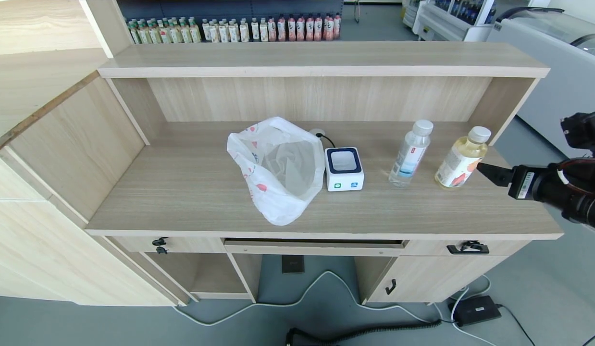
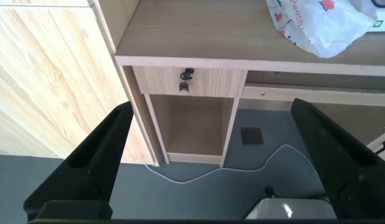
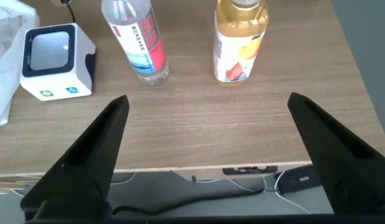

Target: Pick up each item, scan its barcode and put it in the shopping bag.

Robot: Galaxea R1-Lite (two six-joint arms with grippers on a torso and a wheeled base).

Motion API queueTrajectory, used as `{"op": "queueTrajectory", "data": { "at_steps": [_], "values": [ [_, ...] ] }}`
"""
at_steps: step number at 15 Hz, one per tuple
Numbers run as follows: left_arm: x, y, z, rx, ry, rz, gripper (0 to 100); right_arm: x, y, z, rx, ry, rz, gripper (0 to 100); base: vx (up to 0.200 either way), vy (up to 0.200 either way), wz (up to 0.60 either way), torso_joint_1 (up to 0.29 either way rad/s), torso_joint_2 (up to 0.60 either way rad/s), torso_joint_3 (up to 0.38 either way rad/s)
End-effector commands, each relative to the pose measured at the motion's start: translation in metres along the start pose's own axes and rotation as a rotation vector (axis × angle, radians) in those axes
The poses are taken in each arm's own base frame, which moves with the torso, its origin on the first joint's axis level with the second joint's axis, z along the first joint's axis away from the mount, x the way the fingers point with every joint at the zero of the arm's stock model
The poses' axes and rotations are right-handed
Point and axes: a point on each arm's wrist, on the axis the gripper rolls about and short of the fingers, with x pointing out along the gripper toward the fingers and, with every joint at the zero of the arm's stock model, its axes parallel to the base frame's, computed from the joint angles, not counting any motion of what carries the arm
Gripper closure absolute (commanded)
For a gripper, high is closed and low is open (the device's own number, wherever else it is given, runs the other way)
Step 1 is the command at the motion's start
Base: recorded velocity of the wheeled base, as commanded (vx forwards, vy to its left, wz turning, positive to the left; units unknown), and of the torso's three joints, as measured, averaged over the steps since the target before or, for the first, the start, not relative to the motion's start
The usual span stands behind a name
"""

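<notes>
two bottles [image 1: 409,154] [image 1: 462,158], one scanner [image 1: 344,168], one bag [image 1: 278,168]; left pincer [image 2: 212,106], right pincer [image 3: 208,98] both spread wide.

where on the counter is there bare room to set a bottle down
Widest bare counter: left of the shopping bag, up to the side panel. Also free: the front strip before the scanner, water bottle and yellow drink bottle. Crowded: bag beside scanner, and the right end near the right gripper.

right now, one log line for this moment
right gripper open, by yellow juice bottle | left gripper open, low before wooden counter | clear water bottle upright | white plastic shopping bag open beside white cube scanner
</notes>
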Motion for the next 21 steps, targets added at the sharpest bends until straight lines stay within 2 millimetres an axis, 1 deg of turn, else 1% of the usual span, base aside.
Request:
{"op": "queueTrajectory", "data": {
  "at_steps": [1,2,3,4,6,8,9,11,12,14,17,20,21],
  "values": [
    [0.000,0.000,0.000,0.000,0.000,0.001,0,0.066,0.003,-0.038,-0.001,0.067,0.011,0,0.000,0.000,0.00,0.000,0.00,0.000],
    [0.000,0.000,0.000,0.000,0.000,0.001,0,0.070,0.003,-0.041,-0.001,0.072,0.011,0,0.000,0.000,0.00,0.000,0.00,0.000],
    [0.000,0.000,0.000,0.000,0.000,0.001,0,0.082,0.003,-0.045,0.000,0.058,0.005,0,0.000,0.000,0.00,0.000,0.00,0.000],
    [0.000,0.000,0.000,0.000,0.000,0.001,0,0.087,0.003,-0.047,0.004,0.059,-0.003,0,0.000,0.000,0.00,0.000,0.00,0.000],
    [0.000,0.000,0.000,0.000,0.000,0.001,0,0.103,0.011,-0.049,0.018,0.049,0.016,0,0.000,0.000,0.00,0.000,0.00,0.000],
    [0.000,0.000,0.000,0.000,0.000,0.001,0,0.114,0.023,-0.048,0.027,0.039,0.044,0,0.000,0.000,0.00,0.000,0.00,0.000],
    [0.000,0.000,0.000,0.000,0.000,0.001,0,0.119,0.035,-0.046,0.027,0.027,0.073,0,0.000,0.000,0.00,0.000,0.00,0.000],
    [0.000,0.000,0.000,0.000,0.000,0.001,0,0.128,0.052,-0.045,0.021,0.014,0.104,0,0.000,0.000,0.00,0.000,0.00,0.000],
    [0.000,0.000,0.000,0.000,0.001,0.001,0,0.133,0.059,-0.045,0.018,0.009,0.091,0,0.000,0.000,0.00,0.000,0.00,0.000],
    [0.000,0.000,0.000,0.000,0.000,0.001,0,0.144,0.066,-0.048,-0.003,0.010,0.059,0,0.000,0.000,0.00,0.000,0.00,0.000],
    [0.000,0.000,0.000,0.000,0.001,0.001,0,0.159,0.083,-0.047,-0.013,0.003,0.073,0,0.000,0.000,0.00,0.000,0.00,0.000],
    [0.000,0.000,0.000,0.000,0.000,0.001,0,0.166,0.098,-0.050,-0.015,-0.004,0.104,0,0.000,0.000,0.00,0.000,0.00,0.000],
    [0.000,0.000,0.000,0.000,0.000,0.001,0,0.168,0.099,-0.051,-0.015,-0.006,0.101,0,0.000,0.000,0.00,0.000,0.00,0.000]
  ]
}}
